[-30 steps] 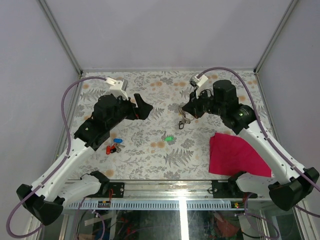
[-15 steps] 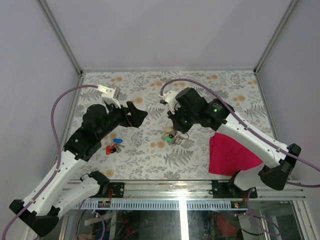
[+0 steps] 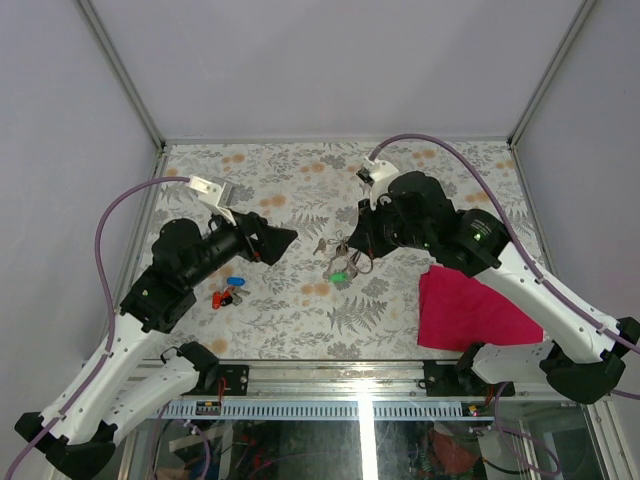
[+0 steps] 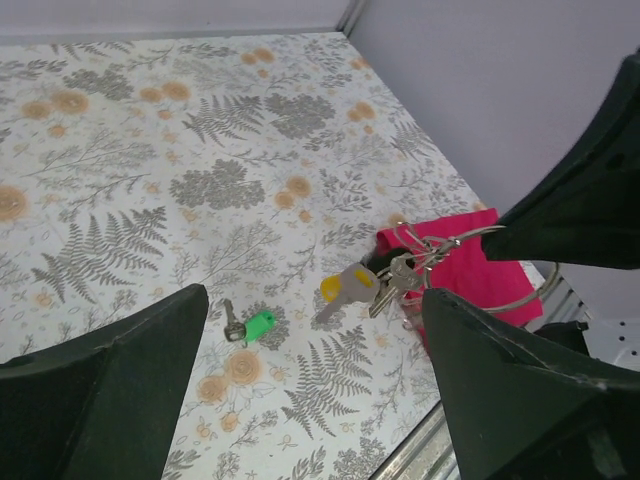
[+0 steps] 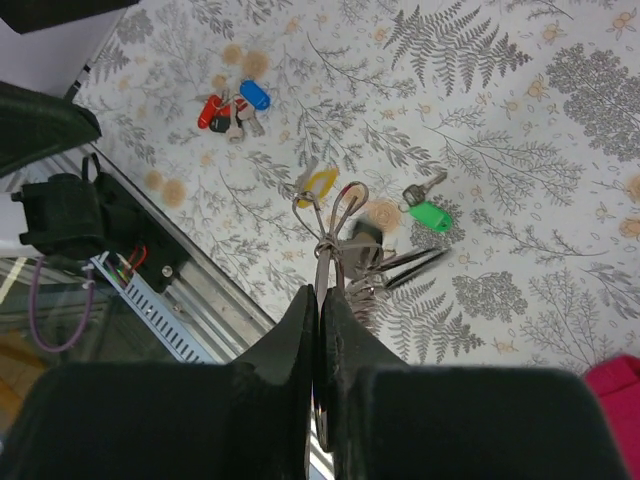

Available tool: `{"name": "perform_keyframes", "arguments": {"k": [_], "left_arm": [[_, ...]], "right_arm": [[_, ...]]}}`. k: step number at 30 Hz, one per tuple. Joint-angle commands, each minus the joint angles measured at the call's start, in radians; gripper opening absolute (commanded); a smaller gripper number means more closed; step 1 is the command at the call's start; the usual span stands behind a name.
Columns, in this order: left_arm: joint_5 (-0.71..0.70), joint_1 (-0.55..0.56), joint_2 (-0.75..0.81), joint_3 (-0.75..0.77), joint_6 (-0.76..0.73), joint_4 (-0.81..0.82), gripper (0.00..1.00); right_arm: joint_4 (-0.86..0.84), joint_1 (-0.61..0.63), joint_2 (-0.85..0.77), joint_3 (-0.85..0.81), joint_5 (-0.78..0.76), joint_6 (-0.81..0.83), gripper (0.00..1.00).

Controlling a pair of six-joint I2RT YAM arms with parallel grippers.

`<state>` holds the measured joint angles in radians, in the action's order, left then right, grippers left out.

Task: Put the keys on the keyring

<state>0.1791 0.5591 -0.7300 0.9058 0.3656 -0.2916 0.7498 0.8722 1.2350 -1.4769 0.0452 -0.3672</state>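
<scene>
My right gripper (image 3: 358,238) is shut on the thin wire keyring (image 3: 343,250) and holds it above the table, with a yellow-headed key and dark pieces dangling from it. In the right wrist view the closed pads (image 5: 300,330) pinch the keyring (image 5: 335,232). The green key (image 3: 338,276) lies on the table just below the ring; it also shows in the wrist views (image 5: 430,215) (image 4: 260,324). The red key (image 3: 219,297) and blue key (image 3: 236,282) lie together by my left arm. My left gripper (image 3: 283,238) is open and empty, pointing at the keyring (image 4: 430,250).
A red cloth square (image 3: 475,310) lies on the right under my right arm. The floral table sheet ends at a metal rail (image 3: 330,375) along the near edge. Frame posts and grey walls enclose the back and sides.
My right gripper has swung left toward the green key and then partly back right, with the keyring hanging from it. My left gripper has swung a little toward the ring.
</scene>
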Motion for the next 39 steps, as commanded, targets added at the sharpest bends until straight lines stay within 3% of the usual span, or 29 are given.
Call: {"name": "perform_keyframes", "arguments": {"k": [1,8,17,23,33,39], "left_arm": [[0.096,0.004,0.001,0.008,0.005,0.132,0.90],[0.162,0.042,0.026,-0.017,-0.048,0.221,0.88],[0.453,0.054,0.022,-0.054,-0.277,0.408,0.86],[0.617,0.082,-0.064,0.013,-0.330,0.449,0.73],[0.681,0.164,-0.126,0.061,-0.377,0.439,0.57],[0.654,0.220,-0.157,0.079,-0.395,0.423,0.56]], "right_arm": [[-0.046,-0.001,-0.017,-0.076,0.050,-0.053,0.00],[0.056,-0.001,-0.025,-0.166,0.163,0.125,0.00],[0.079,-0.002,-0.074,-0.180,0.360,0.337,0.00],[0.094,-0.002,-0.067,-0.184,0.439,0.422,0.00],[0.058,-0.001,-0.076,-0.175,0.495,0.457,0.00],[0.054,-0.002,-0.072,-0.152,0.509,0.467,0.00]]}}
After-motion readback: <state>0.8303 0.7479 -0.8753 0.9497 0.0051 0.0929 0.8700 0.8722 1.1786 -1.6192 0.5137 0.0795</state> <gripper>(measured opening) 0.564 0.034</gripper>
